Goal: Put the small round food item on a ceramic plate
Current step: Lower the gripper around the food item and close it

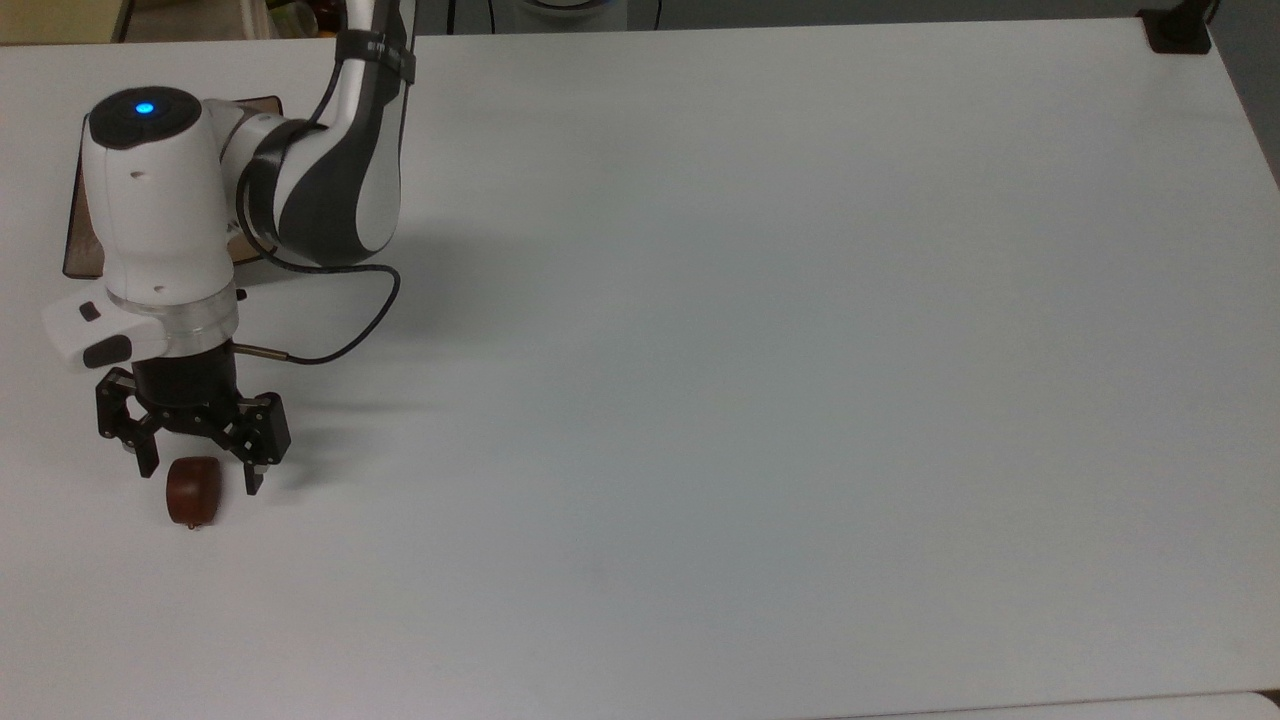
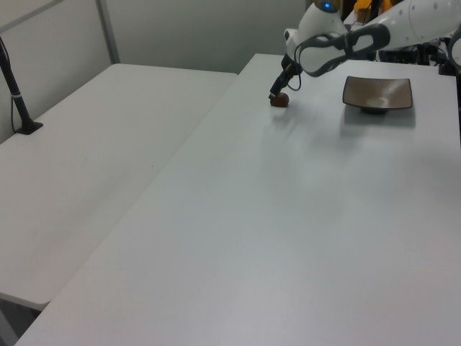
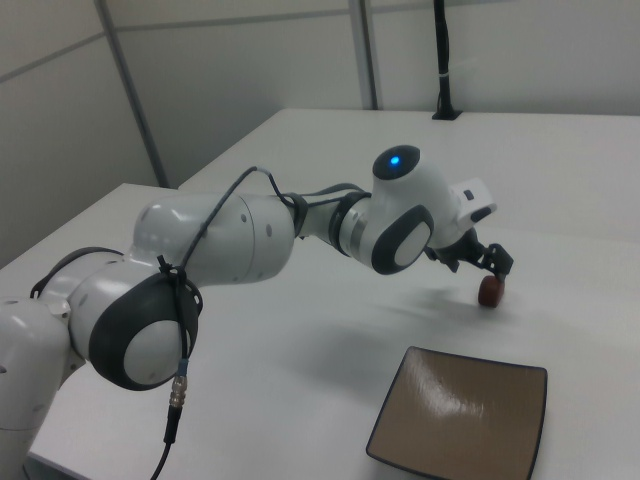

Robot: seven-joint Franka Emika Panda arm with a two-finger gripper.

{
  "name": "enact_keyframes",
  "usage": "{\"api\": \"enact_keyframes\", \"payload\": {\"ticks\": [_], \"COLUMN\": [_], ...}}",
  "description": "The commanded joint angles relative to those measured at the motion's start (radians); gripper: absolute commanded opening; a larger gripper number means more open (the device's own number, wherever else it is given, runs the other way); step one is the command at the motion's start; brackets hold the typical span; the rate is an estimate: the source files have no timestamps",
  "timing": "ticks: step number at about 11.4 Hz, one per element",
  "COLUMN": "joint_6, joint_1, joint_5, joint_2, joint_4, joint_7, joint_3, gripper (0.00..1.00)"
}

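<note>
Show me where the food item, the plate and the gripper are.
food item [image 1: 193,491], top view, middle of its reddish-brown top.
plate [image 3: 462,420], right view, middle of its tan inside.
gripper [image 1: 201,478], top view, midway between the two open fingers.

The light was bright, even and diffuse, seemingly from overhead. In the top view the white surface [image 1: 760,400] read pale grey-green, and the arm [image 1: 320,170] threw a soft, blurred shadow toward the top view's right; a darker, tighter shadow sat just beside the hand [image 1: 200,478]. In the left view faint grey smudges of shadow lay on the surface, and the ceramic plate [image 2: 377,94] cast a soft one. In the right view the plate's glaze caught pale sheen, and the arm's white shells showed gentle highlights. All pictures were slightly soft and grainy.
</note>
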Motion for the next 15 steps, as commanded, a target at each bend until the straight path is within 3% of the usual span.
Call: {"api": "enact_keyframes", "payload": {"ticks": [1, 5, 8, 10, 12, 15], "joint_6": [0.017, 0.029, 0.031, 0.031, 0.028, 0.019], "joint_1": [-0.008, -0.011, -0.016, -0.016, -0.016, -0.013], "joint_5": [-0.017, -0.044, -0.043, -0.043, -0.043, -0.041], "joint_2": [0.072, 0.081, 0.081, 0.078, 0.061, -0.021], "joint_4": [0.076, 0.073, 0.069, 0.064, 0.06, -0.015], "joint_7": [-0.018, -0.018, -0.021, -0.019, -0.019, -0.019], "joint_3": [-0.003, -0.002, 0.005, 0.006, 0.008, 0.009], "gripper": [1.0, 0.97, 0.58, 0.37, 0.27, 0.27]}}
